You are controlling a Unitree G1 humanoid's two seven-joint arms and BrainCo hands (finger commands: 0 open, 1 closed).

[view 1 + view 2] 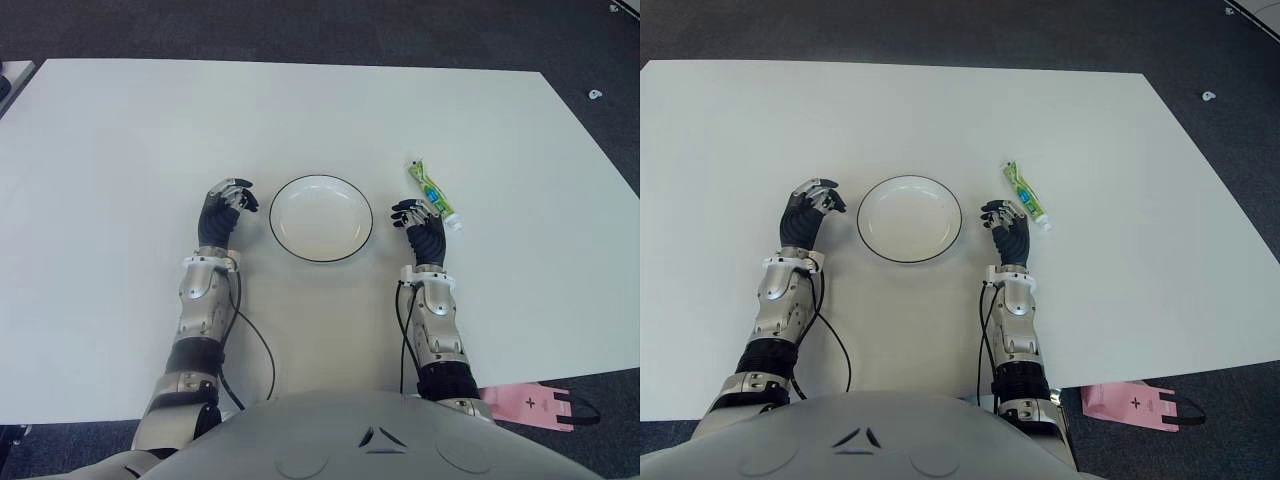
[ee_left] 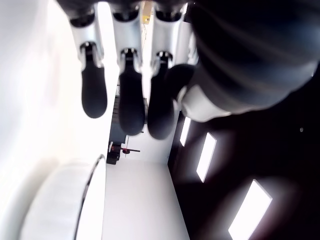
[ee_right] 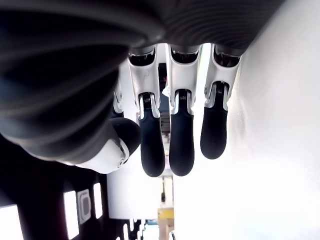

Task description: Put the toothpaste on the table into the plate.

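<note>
While the toothpaste (image 1: 432, 189) lies flat on the white table (image 1: 120, 150), just right of the plate (image 1: 321, 218) and outside it, the right hand (image 1: 421, 226) sits close beside the tube's near end, fingers (image 3: 181, 145) loosely extended and holding nothing. On the plate's other side, the left hand (image 1: 224, 211) shows near the rim, its fingers (image 2: 131, 100) relaxed and empty too. A pink bag (image 1: 530, 405) lies on the floor past the table's near right edge.

Plus sign on pink bag (image 1: 527, 404) at desk edge, print on toothpaste (image 1: 432, 190) tube too small to read
</note>
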